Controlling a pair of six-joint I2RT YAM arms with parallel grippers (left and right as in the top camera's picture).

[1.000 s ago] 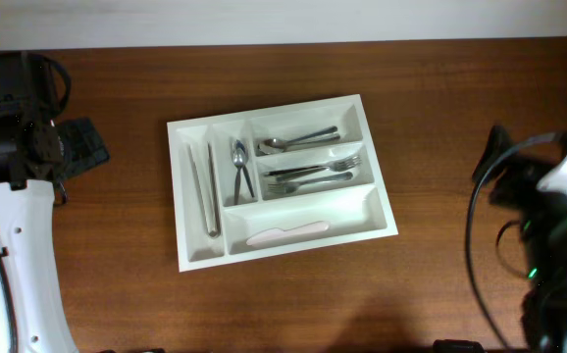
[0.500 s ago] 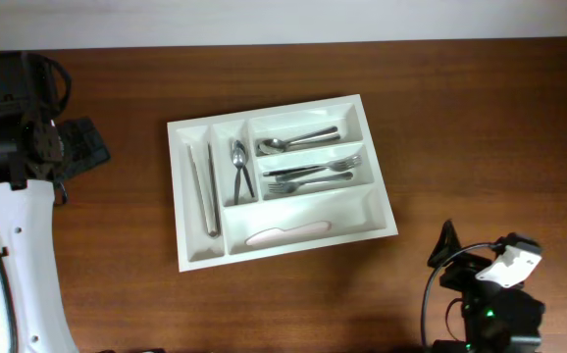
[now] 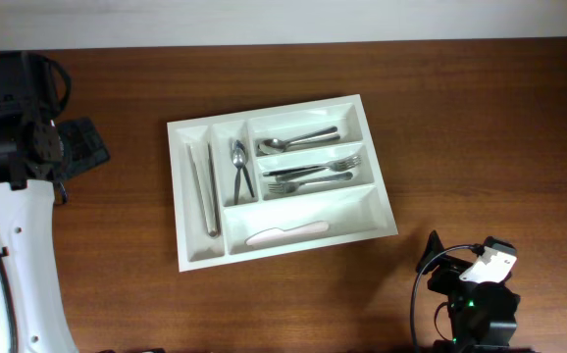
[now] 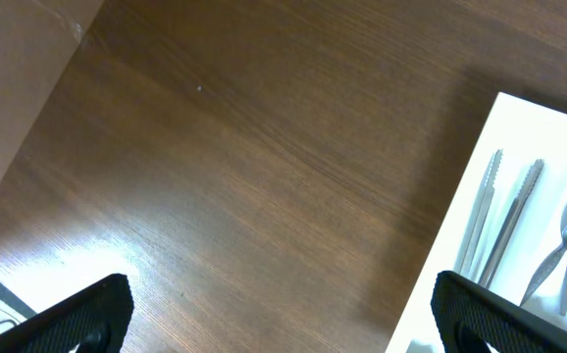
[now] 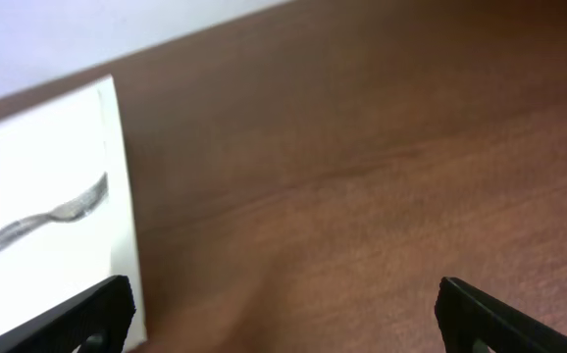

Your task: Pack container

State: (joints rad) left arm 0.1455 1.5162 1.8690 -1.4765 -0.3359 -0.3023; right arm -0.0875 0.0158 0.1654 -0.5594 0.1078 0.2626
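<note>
**Container (image 3: 354,212) mid-surface, grippers open and empty**

Lies near the middle of the surface (image 3: 460,118), long side running left to right, slightly askew. Sits to the right of the left gripper (image 4: 283,328), spread wide and empty, and ahead-left of the right gripper (image 5: 283,333), likewise spread and empty, probably the nearer. Bears no readable writing.

The left arm (image 3: 14,245) is showing a white curved shell beneath a black housing, with black cables (image 3: 56,71) looping above. The right arm (image 3: 475,312) is showing black, carrying a white patch (image 3: 494,263) and a green light (image 3: 467,303). Left jaws and right jaws are showing black tips.
</note>
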